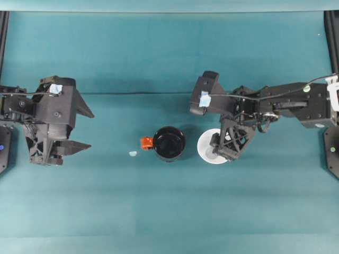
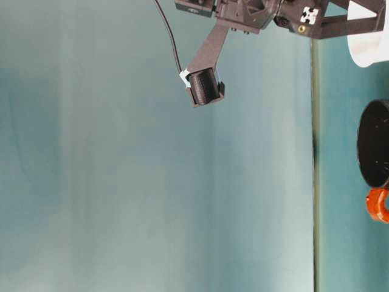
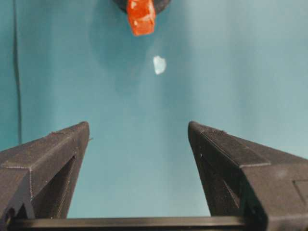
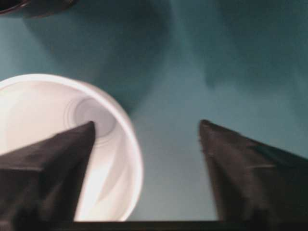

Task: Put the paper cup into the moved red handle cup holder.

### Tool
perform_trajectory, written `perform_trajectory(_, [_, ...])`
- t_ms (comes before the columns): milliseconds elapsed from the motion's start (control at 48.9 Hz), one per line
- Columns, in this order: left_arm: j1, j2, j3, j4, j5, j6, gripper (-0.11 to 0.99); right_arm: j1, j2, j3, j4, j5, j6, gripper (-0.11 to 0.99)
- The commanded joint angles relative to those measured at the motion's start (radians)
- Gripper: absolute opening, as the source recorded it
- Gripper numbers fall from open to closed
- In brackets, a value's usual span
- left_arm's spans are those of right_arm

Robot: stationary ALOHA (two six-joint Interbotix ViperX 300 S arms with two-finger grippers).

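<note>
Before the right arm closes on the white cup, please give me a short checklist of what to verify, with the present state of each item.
1. Right gripper open: ok.
2. One finger inside the paper cup, the other outside its rim: ok.
3. Cup upright, mouth up: ok.
4. Red handle cup holder empty, beside the cup: ok.
5. Left gripper open, away from the holder: ok.
6. Finger depth inside the cup: cannot tell.

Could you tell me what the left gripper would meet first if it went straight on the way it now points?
Probably the small pale scrap on the cloth, if the open left gripper rides low enough; otherwise the red handle of the black holder just beyond. Height is unclear.
</note>
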Motion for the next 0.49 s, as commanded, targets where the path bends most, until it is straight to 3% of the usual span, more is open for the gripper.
perform_trajectory(0, [0.000,-0.003,-0.009,0.002,-0.006,-0.002,0.88,0.005,-0.006,-0.011,0.003,0.000,0.006,0.30])
perform_trajectory(102, [0.000,-0.003,-0.009,0.002,-0.006,-0.002,0.88,0.003,-0.005,-0.012,0.003,0.006,0.006,0.09])
perform_trajectory(204, [0.000,-0.003,-0.008,0.002,-0.006,-0.002,0.88,0.005,-0.003,-0.015,0.003,0.006,0.006,-0.04])
perform_trajectory(327, [0.000,-0.005,-0.009,0.002,-0.006,-0.002,0.88,0.005,-0.002,-0.021,0.005,0.006,0.006,-0.09])
perform_trajectory(470, [0.000,-0.005,-0.008,0.002,-0.006,-0.002,0.88,0.005,-0.002,-0.021,0.017,0.008,0.006,-0.10])
